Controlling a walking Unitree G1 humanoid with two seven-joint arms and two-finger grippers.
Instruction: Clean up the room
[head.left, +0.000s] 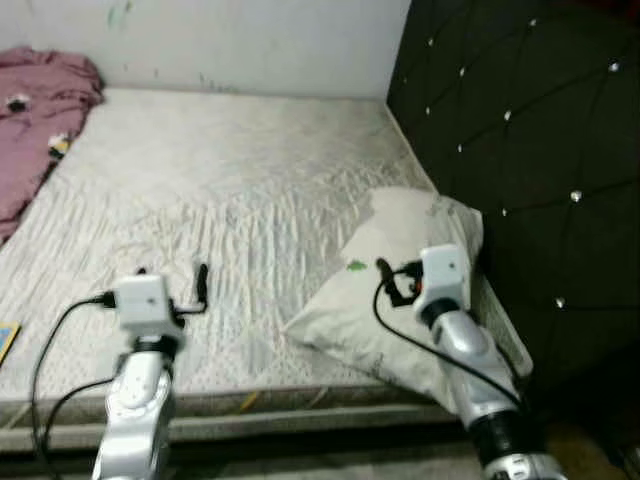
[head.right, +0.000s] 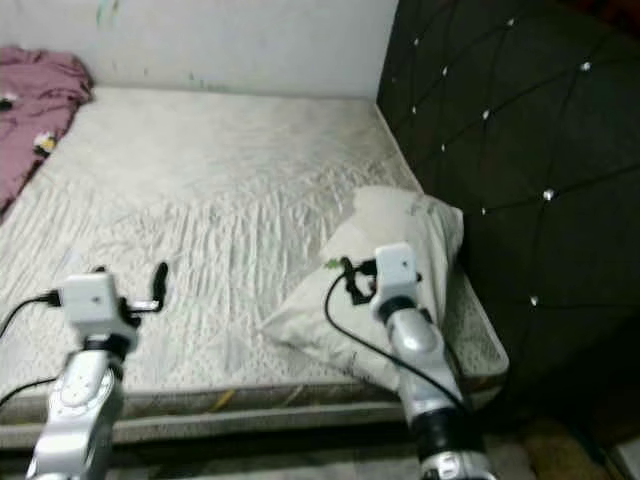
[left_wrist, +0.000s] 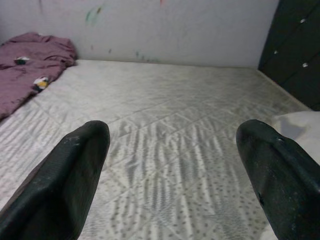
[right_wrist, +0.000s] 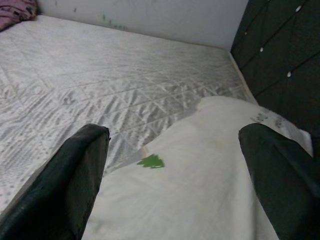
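Note:
A white pillow (head.left: 345, 315) with a small green mark (right_wrist: 151, 161) lies on the bare quilted mattress (head.left: 240, 170), at its right front corner against the headboard. My right gripper (right_wrist: 172, 175) hovers open just over the pillow's near end, nothing between its fingers. My left gripper (head.left: 172, 278) is open above the mattress near the front edge, well to the left of the pillow. A crumpled maroon blanket (head.left: 35, 120) is heaped at the far left of the bed, with small cartoon figures printed on it.
A black tufted headboard (head.left: 530, 150) rises along the right side. A white wall (head.left: 230, 40) closes the far side of the bed. A flat yellow and blue thing (head.left: 5, 340) pokes in at the left edge. The mattress's front edge (head.left: 250, 405) runs just below the grippers.

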